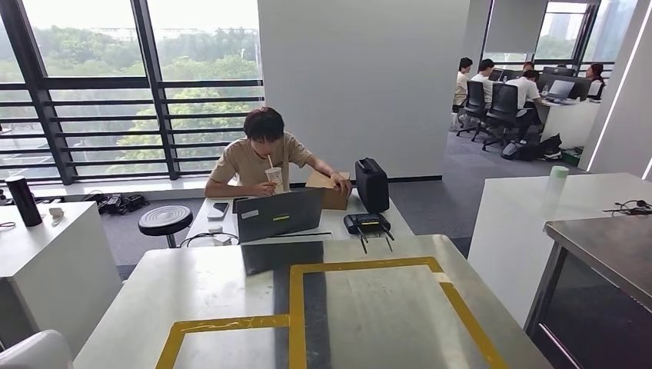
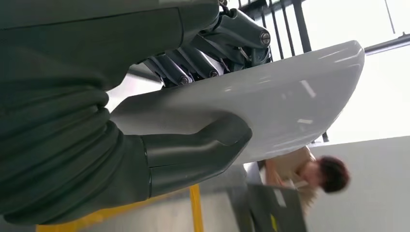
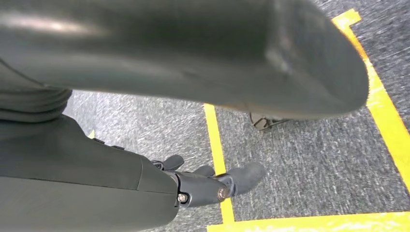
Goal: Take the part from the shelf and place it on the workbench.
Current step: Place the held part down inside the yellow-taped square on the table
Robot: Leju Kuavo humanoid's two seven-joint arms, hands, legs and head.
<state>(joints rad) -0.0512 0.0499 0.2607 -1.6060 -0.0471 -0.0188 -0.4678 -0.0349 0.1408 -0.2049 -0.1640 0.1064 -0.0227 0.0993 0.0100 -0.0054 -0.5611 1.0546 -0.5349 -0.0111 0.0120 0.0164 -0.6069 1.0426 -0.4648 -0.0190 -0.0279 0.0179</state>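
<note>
Where the head view cuts off at its lower left corner, just a white curved sliver of the part [image 1: 34, 350], beside the counter [image 1: 231, 292] with yellow tape [image 1: 296, 315]. Left robot hand [image 2: 193, 101] grasping the part [image 2: 290, 92]: thumb [image 2: 203, 150] pressed on one face, dark fingers [image 2: 193, 60] on the other, far end fully in view. Right robot hand [image 3: 212, 186] hanging over grey carpet [image 3: 309, 159] and yellow floor tape [image 3: 217, 145], fingers loosely curled, holding nothing. Beyond the counter, a seated person [image 1: 261, 157] behind a laptop [image 1: 278, 214].
</note>
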